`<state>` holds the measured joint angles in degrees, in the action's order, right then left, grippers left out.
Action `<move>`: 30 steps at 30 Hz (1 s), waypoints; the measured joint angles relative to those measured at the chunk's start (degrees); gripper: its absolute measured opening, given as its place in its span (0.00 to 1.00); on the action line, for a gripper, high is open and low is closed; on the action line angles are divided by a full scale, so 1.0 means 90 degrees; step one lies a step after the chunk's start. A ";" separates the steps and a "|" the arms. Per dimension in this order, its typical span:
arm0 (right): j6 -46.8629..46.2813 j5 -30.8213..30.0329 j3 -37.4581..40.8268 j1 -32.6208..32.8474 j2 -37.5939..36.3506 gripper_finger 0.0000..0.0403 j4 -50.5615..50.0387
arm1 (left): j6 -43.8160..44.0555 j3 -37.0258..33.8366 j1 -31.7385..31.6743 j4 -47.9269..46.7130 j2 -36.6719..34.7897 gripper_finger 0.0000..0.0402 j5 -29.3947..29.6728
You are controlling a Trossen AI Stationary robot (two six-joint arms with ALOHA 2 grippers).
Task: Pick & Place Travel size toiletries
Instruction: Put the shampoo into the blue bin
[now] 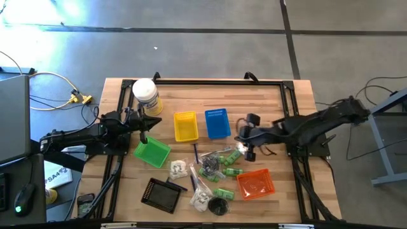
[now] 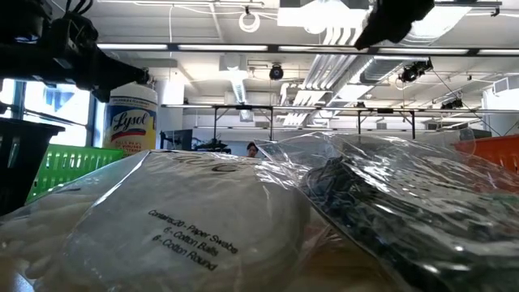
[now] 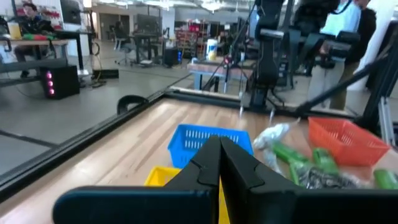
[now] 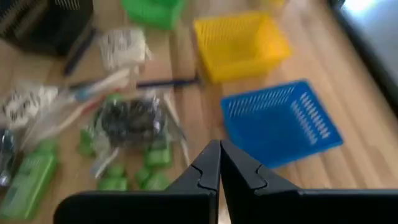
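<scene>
The right pincer [image 1: 242,147] hangs over the middle of the counter [image 1: 280,105], just above the far right edge of the toiletries pile and beside the blue basket [image 1: 217,123]. Its fingers are clenched tight with nothing between them, as the right wrist view shows. The left pincer [image 1: 145,122] is clenched and empty too. It waits at the left side of the counter, between the white jar [image 1: 145,95] and the green basket [image 1: 152,152].

Outward from the right pincer, the toiletries lie loose on the wood in one scattered heap. Green bottles [image 1: 224,193] lie beside the orange basket [image 1: 255,182]. A clear packet of dark pieces [image 4: 129,120] sits in the heap's middle. Clear packets with white contents [image 1: 179,168] lie toward the green basket, and a long thin packet [image 1: 196,159] runs between them. A round black piece [image 1: 218,207] lies at the counter's near edge, next to a packet with white contents.

The yellow basket [image 1: 186,126], the blue basket and the green basket all look empty from above. Whether the orange basket holds anything is hard to tell through its mesh, though it seems bare as well.

Judged from this, the task has hardly begun: no item sits in any basket and none is held. The whole heap remains to be picked and placed, and the right pincer would need to open before it can take the nearest piece.
</scene>
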<state>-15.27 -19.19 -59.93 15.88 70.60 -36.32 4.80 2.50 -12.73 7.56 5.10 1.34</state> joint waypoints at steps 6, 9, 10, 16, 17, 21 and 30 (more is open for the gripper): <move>0.0593 0.0775 -0.1180 -0.0127 0.1125 0.01 -0.1419 | 0.0034 0.0007 0.0000 -0.0391 0.0003 0.00 -0.0097; 0.0998 0.1333 -0.1276 -0.0218 0.1430 0.04 -0.1631 | 0.0176 0.0007 0.0000 -0.0495 0.0003 0.00 -0.0097; 0.1056 0.1536 -0.1276 -0.0245 0.1523 0.06 -0.1639 | 0.0188 0.0007 0.0000 -0.0503 0.0005 0.00 -0.0097; 0.1552 0.2131 -0.1276 -0.0282 0.2306 0.27 -0.1459 | 0.0184 0.0012 0.0000 -0.0482 0.0003 0.00 -0.0088; 0.1704 0.2130 -0.1276 -0.0278 0.2455 0.31 -0.1443 | 0.0181 0.0012 0.0000 -0.0481 0.0003 0.00 -0.0087; 0.2196 0.2110 -0.1276 -0.0290 0.3009 0.42 -0.1429 | 0.0168 0.0012 0.0000 -0.0479 0.0003 0.00 -0.0085; 0.3376 0.1844 -0.1275 -0.0306 0.3606 0.51 -0.1386 | 0.0168 0.0014 0.0000 -0.0479 0.0003 0.00 -0.0032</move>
<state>15.12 -2.59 -71.41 13.13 103.05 -48.80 6.31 2.63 -12.73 3.25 5.13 1.06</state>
